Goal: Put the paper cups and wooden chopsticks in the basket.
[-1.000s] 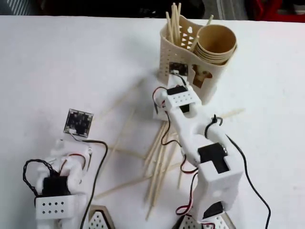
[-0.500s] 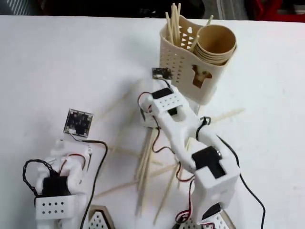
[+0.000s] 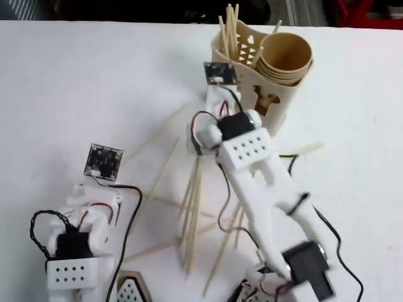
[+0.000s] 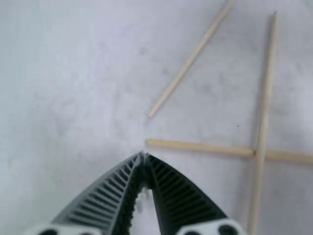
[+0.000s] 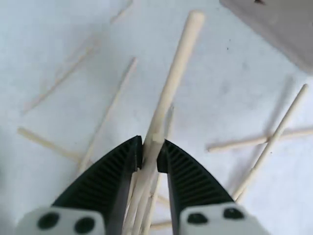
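The cream basket [image 3: 236, 82] stands at the back of the table with stacked paper cups [image 3: 286, 53] and several upright chopsticks [image 3: 232, 28] in it. My right arm [image 3: 242, 141] stretches to just in front of the basket. Its gripper [image 5: 149, 144] is shut on a bundle of wooden chopsticks [image 5: 168, 88], which trails back over the table [image 3: 191, 207]. The basket's corner [image 5: 279, 24] lies ahead of that gripper. My left gripper [image 4: 145, 155] is shut on nothing, its tip just short of a loose chopstick [image 4: 205, 148] on the table.
Loose chopsticks lie scattered on the white table: one long stick [image 3: 160, 129] left of the basket, another [image 3: 221, 257] near the front, one [image 3: 303, 151] to the right. The left arm [image 3: 79, 242] sits at the front left corner.
The right arm has swung its wrist up and towards the basket. The chopstick bundle in its gripper has shifted left and turned. The left arm has kept still.
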